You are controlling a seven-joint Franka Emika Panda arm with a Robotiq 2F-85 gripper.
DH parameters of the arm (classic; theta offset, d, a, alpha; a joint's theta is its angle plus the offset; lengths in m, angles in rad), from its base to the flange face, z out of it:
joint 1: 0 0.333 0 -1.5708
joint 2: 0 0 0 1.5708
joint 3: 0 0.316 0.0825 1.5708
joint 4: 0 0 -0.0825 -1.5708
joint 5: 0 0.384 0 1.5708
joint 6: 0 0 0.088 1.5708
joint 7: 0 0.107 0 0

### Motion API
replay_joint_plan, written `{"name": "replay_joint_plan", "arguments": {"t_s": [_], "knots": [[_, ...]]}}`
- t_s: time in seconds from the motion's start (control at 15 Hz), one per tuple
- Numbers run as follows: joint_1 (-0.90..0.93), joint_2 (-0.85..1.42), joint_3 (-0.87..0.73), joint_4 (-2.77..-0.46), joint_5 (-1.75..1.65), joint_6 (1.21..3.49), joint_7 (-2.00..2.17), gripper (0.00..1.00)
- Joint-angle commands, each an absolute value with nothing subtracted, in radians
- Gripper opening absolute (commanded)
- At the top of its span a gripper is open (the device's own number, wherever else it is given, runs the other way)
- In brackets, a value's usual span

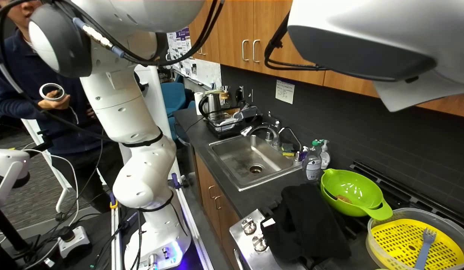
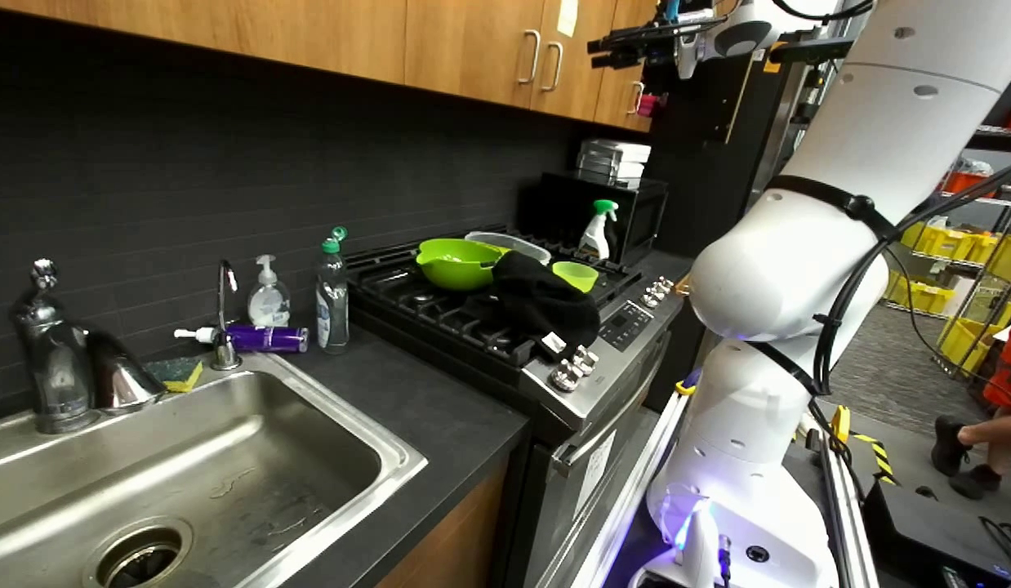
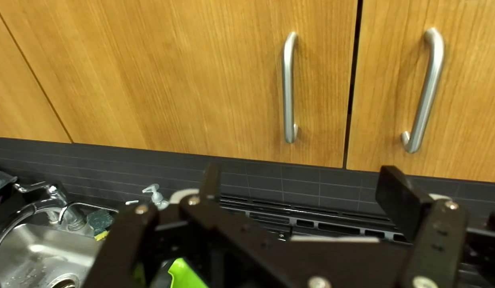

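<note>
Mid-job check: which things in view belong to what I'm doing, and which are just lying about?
With the work, judging by nearness:
pincer, open and empty
left cabinet handle in the wrist view
right cabinet handle there

Lying about:
green bowl
black cloth
yellow strainer
blue fork on it
purple bottle
spray bottle

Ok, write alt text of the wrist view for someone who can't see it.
An open, empty gripper faces wooden cabinet doors with two metal handles. Below the doors runs a dark tiled backsplash; a steel sink shows at lower left, part of a green bowl at the bottom.
</note>
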State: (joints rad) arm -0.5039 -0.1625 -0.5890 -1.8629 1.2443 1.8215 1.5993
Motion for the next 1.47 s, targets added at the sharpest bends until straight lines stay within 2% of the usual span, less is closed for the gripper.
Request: {"name": "replay_joint_plan", "arguments": {"t_s": [0.0,0.47,1.4], "knots": [[-0.514,-0.161,-0.606,-1.861,1.253,1.805,1.578,1.00],[-0.511,-0.140,-0.652,-1.837,1.297,1.740,1.476,1.00],[-0.489,0.024,-0.607,-1.720,1.378,1.645,1.394,1.00]]}}
